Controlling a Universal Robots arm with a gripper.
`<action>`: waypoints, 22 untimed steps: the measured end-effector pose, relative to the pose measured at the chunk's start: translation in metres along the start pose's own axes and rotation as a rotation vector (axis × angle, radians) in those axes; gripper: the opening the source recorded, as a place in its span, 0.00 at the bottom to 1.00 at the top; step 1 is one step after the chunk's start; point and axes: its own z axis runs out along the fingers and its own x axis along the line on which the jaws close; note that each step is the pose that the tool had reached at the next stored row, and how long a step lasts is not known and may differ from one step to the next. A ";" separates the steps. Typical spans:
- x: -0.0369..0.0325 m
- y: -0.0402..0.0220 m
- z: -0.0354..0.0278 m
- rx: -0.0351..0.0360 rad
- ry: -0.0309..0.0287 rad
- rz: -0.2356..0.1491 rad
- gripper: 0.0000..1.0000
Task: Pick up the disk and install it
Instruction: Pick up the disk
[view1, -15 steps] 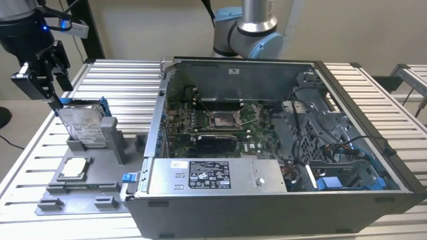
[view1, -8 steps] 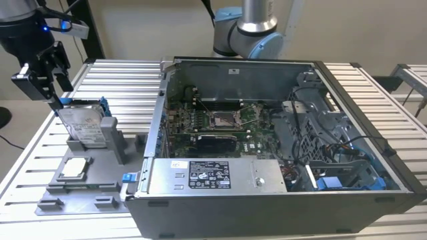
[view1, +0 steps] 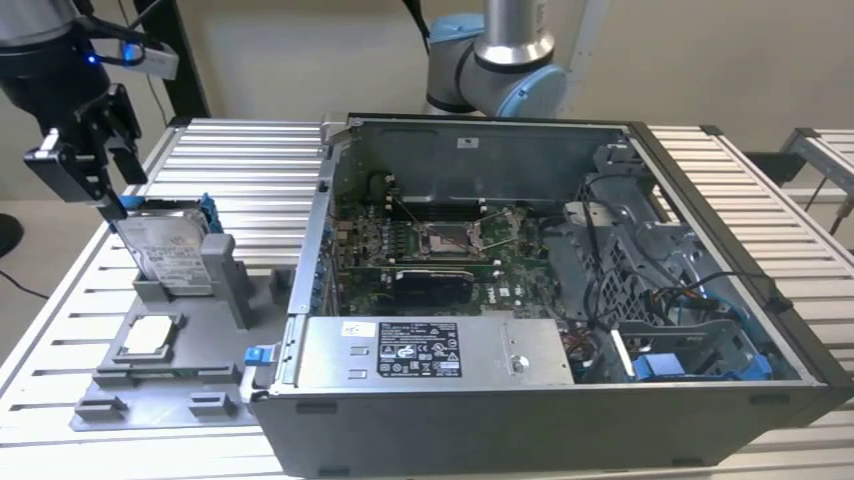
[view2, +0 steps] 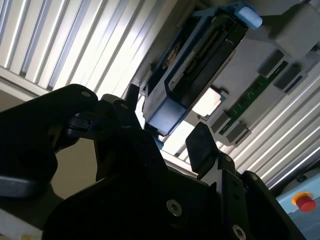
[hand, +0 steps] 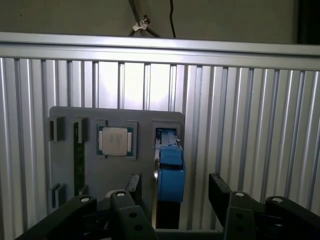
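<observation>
The disk (view1: 174, 245) stands on edge in a slot of the grey holder (view1: 200, 350) at the exterior view's left, its silver face and blue carrier frame showing. My black gripper (view1: 114, 200) hangs right above its upper corner. In both wrist views the disk (hand: 170, 170) (view2: 195, 70) lies between my two fingers, with a gap on each side. The gripper (hand: 175, 185) (view2: 165, 120) is open and holds nothing.
An open computer case (view1: 627, 140) fills the middle and the exterior view's right, with a silver labelled box (view1: 427, 350) at its front. A small square chip (hand: 116, 140) sits in the holder beside the disk. A second arm's base (view1: 494, 60) stands behind. The slatted table (view1: 240, 150) lies underneath.
</observation>
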 end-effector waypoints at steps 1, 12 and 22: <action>0.0000 0.0000 0.0004 -0.0002 0.0001 0.000 1.00; 0.0002 -0.0019 0.0058 -0.0201 -0.0125 0.001 1.00; 0.0070 -0.0051 0.0148 -0.0252 -0.0141 0.001 1.00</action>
